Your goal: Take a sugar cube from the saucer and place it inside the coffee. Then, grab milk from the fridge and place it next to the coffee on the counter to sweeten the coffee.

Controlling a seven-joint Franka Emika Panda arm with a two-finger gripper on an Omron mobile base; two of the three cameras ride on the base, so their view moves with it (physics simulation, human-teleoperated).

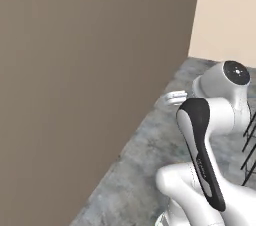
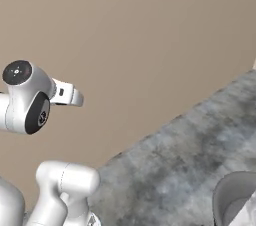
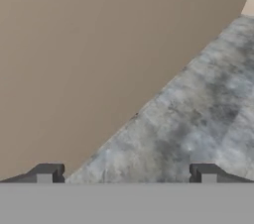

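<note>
Here the gripper (image 3: pixel 126 173) is standing wide apart, holding nothing, and pointing at the grey marble floor (image 3: pixel 198 119) beside a brown wall (image 3: pixel 89 44).

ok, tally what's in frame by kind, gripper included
Marble floor: 1
Brown wall panel: 1
Black wire rack: 1
Grey rounded object, unidentifiable: 1
Gripper, open, holding nothing: 1
Total: 5

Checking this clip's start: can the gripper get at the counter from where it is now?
Probably not: no counter is in view. The gripper is open, nothing between its fingertips, and the veined floor lies bare straight ahead of it beside the brown wall. No mug, saucer or carton is seen here.
</note>
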